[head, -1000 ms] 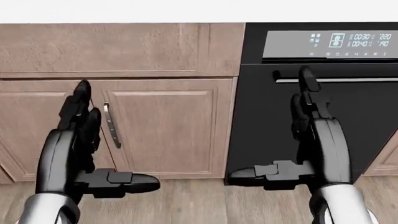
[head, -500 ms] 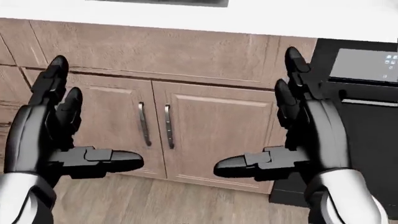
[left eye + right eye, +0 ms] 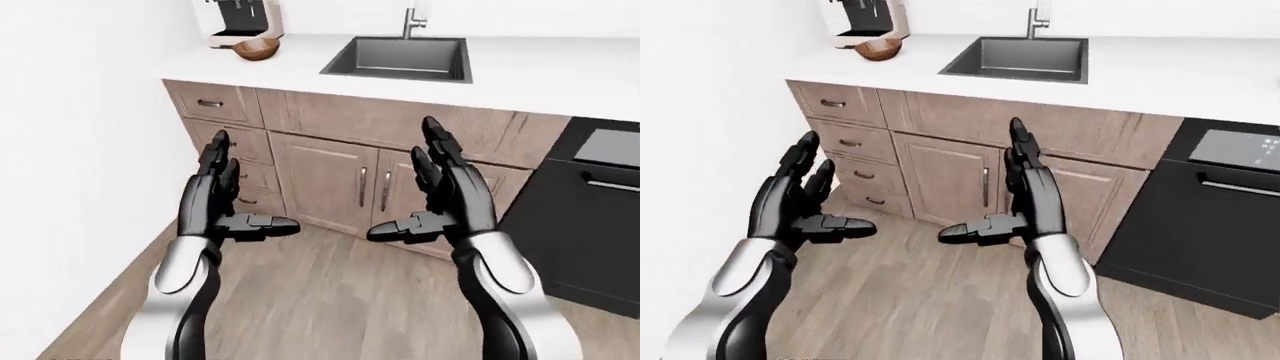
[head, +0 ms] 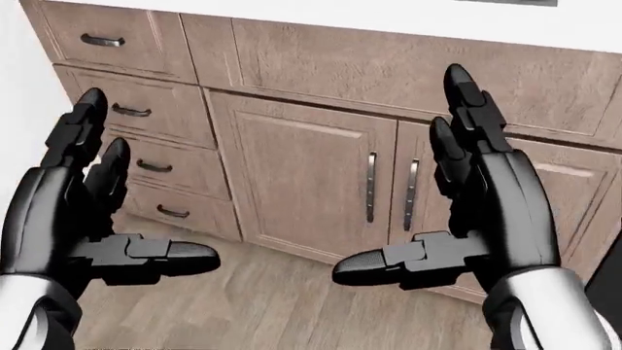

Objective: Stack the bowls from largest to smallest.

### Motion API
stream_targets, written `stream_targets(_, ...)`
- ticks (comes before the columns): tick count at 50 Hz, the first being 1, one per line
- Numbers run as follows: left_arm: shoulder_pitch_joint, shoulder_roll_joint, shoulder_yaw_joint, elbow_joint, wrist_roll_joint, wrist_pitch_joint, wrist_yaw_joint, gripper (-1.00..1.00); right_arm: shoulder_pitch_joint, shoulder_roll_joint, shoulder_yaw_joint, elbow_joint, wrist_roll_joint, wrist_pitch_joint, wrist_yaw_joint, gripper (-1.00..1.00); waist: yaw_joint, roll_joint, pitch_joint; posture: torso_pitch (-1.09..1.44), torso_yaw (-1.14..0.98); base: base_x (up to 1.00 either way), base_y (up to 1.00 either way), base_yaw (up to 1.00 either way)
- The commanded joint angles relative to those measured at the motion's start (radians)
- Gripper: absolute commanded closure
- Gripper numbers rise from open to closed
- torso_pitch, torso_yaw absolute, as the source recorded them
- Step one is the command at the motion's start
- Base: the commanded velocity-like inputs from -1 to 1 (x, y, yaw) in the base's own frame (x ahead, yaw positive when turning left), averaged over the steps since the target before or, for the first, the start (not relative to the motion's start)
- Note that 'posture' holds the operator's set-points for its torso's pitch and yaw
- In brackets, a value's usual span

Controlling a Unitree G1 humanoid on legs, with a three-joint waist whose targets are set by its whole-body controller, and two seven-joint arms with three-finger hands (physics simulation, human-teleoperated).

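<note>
Both the left robot hand (image 3: 222,196) and right robot hand (image 3: 447,196) are spread wide, holding nothing. One brown bowl (image 3: 254,49) sits at eleven o'clock on the counter (image 3: 520,75) beside the coffee machine (image 3: 240,19); any others are unseen. Best to walk close and square up before reaching.

bowl (image 3: 254,49): we see brown, wood-look, slight sheen
sink (image 3: 400,57): grey brushed metal
counter (image 3: 560,75): smooth matt white
cabinets (image 3: 320,169): wood grain, metal pulls
floor (image 3: 330,300): wood planks
oven (image 3: 1210,217): glossy black
</note>
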Motion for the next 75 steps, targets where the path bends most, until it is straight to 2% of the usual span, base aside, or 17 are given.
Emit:
stream_targets(1, -0.034, 0.002, -0.007, -0.047, -0.003, -0.043, -0.007, -1.0, -0.042, -0.01, -0.024, -0.054, -0.001, -0.022, -0.006, -1.0, 0.007, -0.011, -0.012, 0.0, 0.0, 0.43, 1.0, 0.0)
stream_targets(8, -0.044, 0.002, 0.016, -0.136, -0.045, 0.056, 0.007, -1.0, -0.029, -0.01, -0.022, -0.051, -0.002, -0.048, -0.001, -1.0, -0.005, -0.131, -0.007, 0.0, 0.0, 0.48, 0.96, 0.0)
stream_targets(9, -0.045, 0.002, 0.015, -0.141, -0.047, 0.062, 0.012, -1.0, -0.032, -0.01, -0.023, -0.048, -0.002, -0.05, -0.001, -1.0, 0.007, -0.115, 0.031, 0.0, 0.0, 0.68, 0.78, 0.0)
stream_targets(11, -0.035, 0.0, 0.004, -0.154, -0.048, 0.065, 0.017, -1.0, -0.037, -0.013, -0.03, -0.05, 0.003, -0.049, 0.002, -1.0, -0.019, -0.111, -0.025, 0.0, 0.0, 0.72, 0.72, 0.0)
stream_targets(14, -0.035, -0.001, 0.003, -0.152, -0.049, 0.065, 0.02, -1.0, -0.031, -0.016, -0.048, -0.049, 0.016, -0.059, 0.002, -1.0, -0.056, -0.1, -0.013, 0.0, 0.0, 0.81, 0.56, 0.0)
stream_targets(17, -0.039, -0.004, -0.006, -0.158, -0.048, 0.07, 0.024, -1.0, -0.035, -0.021, -0.066, -0.071, 0.034, -0.038, -0.004, -1.0, -0.034, 0.03, -0.024, 0.0, 0.0, 0.91, 0.35, 0.0)
stream_targets(18, -0.039, -0.004, -0.007, -0.159, -0.048, 0.071, 0.024, -1.0, -0.035, -0.022, -0.069, -0.073, 0.039, -0.036, -0.006, -1.0, -0.033, 0.004, 0.024, 0.0, 0.0, 0.94, 0.21, 0.0)
stream_targets(23, -0.048, -0.004, -0.006, -0.171, -0.051, 0.086, 0.028, -1.0, -0.044, -0.037, -0.108, -0.082, 0.08, -0.027, -0.025, -1.0, -0.012, 0.002, -0.031, 0.0, 0.0, 0.67, 0.0, 0.0)
stream_targets(42, -0.051, -0.013, -0.017, -0.172, -0.058, 0.077, 0.039, -1.0, -0.02, -0.054, -0.098, -0.098, 0.116, -0.054, -0.034, -1.0, -0.014, -0.111, 0.01, 0.0, 0.0, 0.4, -0.04, -0.45)
stream_targets(46, -0.052, -0.02, -0.018, -0.173, -0.067, 0.078, 0.05, -1.0, -0.017, -0.046, -0.103, -0.101, 0.119, -0.052, -0.04, -1.0, -0.017, -0.095, -0.019, 0.0, 0.0, 0.97, 0.15, 0.0)
stream_targets(50, -0.063, -0.016, -0.017, -0.179, -0.074, 0.089, 0.051, -1.0, -0.025, -0.049, -0.106, -0.105, 0.126, -0.043, -0.041, -1.0, 0.003, 0.021, -0.074, 0.0, 0.0, 0.97, 0.15, 0.0)
stream_targets(51, -0.061, -0.011, -0.012, -0.178, -0.075, 0.087, 0.049, -1.0, -0.024, -0.051, -0.107, -0.1, 0.125, -0.05, -0.04, -1.0, 0.008, -0.029, -0.003, 0.0, 0.0, 0.97, 0.11, 0.0)
stream_targets(59, -0.071, 0.0, 0.003, -0.186, -0.089, 0.101, 0.055, -1.0, -0.03, -0.058, -0.142, -0.108, 0.165, -0.035, -0.054, -1.0, -0.023, -0.017, -0.003, 0.0, 0.0, 0.34, -0.06, -0.12)
stream_targets(62, -0.07, 0.002, 0.0, -0.189, -0.088, 0.102, 0.056, -1.0, -0.038, -0.064, -0.146, -0.133, 0.181, -0.005, -0.068, -1.0, -0.044, -0.182, 0.002, 0.0, 0.0, 0.0, 0.0, -1.0)
stream_targets(70, -0.08, 0.002, 0.006, -0.219, -0.098, 0.135, 0.062, -1.0, -0.05, -0.082, -0.166, -0.152, 0.208, 0.019, -0.084, -1.0, -0.031, -0.106, -0.014, 0.0, 0.0, 0.0, 0.0, -1.0)
stream_targets(74, -0.099, 0.012, 0.032, -0.236, -0.12, 0.163, 0.067, -1.0, -0.057, -0.091, -0.196, -0.183, 0.241, 0.044, -0.095, -1.0, 0.031, 0.032, -0.051, 0.0, 0.0, 0.0, 0.0, -1.0)
stream_targets(75, -0.101, 0.015, 0.036, -0.238, -0.124, 0.167, 0.069, -1.0, -0.059, -0.095, -0.199, -0.186, 0.246, 0.047, -0.098, -1.0, 0.021, -0.004, -0.042, 0.0, 0.0, 0.0, 0.0, -1.0)
